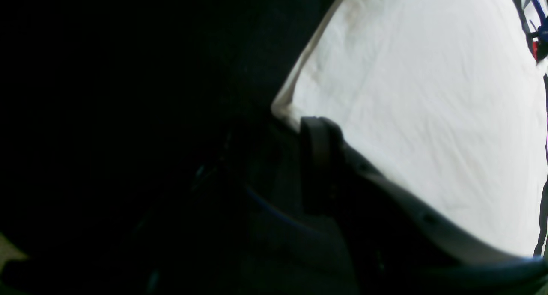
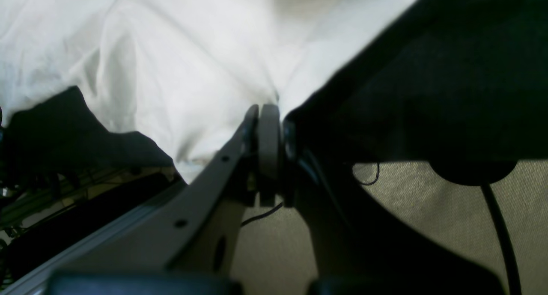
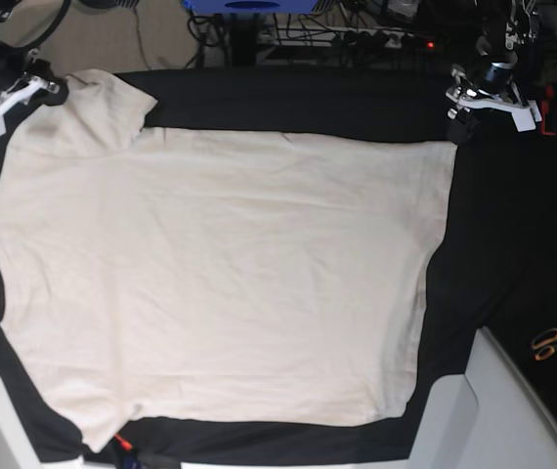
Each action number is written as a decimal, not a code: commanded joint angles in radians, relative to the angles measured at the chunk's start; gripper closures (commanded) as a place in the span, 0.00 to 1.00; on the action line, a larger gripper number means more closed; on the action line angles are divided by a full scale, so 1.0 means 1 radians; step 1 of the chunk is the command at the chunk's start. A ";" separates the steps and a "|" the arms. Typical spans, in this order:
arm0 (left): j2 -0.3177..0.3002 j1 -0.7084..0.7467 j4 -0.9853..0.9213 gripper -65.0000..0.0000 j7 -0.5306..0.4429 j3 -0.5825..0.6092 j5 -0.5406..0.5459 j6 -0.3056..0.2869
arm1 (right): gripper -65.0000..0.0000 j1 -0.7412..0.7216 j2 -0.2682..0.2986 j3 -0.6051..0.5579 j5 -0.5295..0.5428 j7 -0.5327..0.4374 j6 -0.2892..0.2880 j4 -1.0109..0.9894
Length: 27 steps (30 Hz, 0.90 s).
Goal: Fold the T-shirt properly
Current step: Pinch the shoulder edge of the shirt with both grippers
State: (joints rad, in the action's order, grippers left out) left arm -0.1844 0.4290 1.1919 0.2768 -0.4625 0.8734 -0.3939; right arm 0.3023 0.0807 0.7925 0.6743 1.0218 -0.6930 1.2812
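Note:
The cream T-shirt (image 3: 220, 274) lies spread flat on the black table (image 3: 513, 244), with one sleeve at the far left corner and the other at the near left. My right gripper (image 3: 39, 86) sits at the far left sleeve. In the right wrist view the right gripper (image 2: 267, 108) is shut on a pinch of shirt fabric (image 2: 171, 51). My left gripper (image 3: 453, 125) is at the shirt's far right corner. In the dark left wrist view the left gripper (image 1: 299, 123) is partly open by that corner of the shirt (image 1: 428, 106); only one finger (image 1: 317, 158) shows clearly.
Orange-handled scissors (image 3: 552, 342) lie on the table at the right. A pale grey box edge (image 3: 493, 410) stands at the near right. Cables and equipment (image 3: 357, 29) run along the back. Beige floor (image 2: 406, 222) shows past the table edge.

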 commanded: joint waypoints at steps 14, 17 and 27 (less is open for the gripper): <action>-0.010 -0.095 -0.073 0.67 0.034 0.008 0.002 -0.004 | 0.99 0.004 0.015 0.003 0.012 -0.002 -0.005 0.012; -0.008 -0.108 -0.070 0.68 0.057 0.008 0.002 -0.004 | 0.99 0.004 0.015 0.003 0.012 -0.002 -0.005 0.012; -0.007 -0.137 -0.076 0.69 0.048 0.123 0.002 -0.004 | 0.99 0.004 0.015 0.003 0.012 -0.002 -0.005 0.012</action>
State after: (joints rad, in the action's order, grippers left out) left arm -0.1837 0.2905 1.1137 0.3038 -0.3370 0.8883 -0.4126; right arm 0.3027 0.0803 0.7918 0.6765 1.0222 -0.6930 1.2812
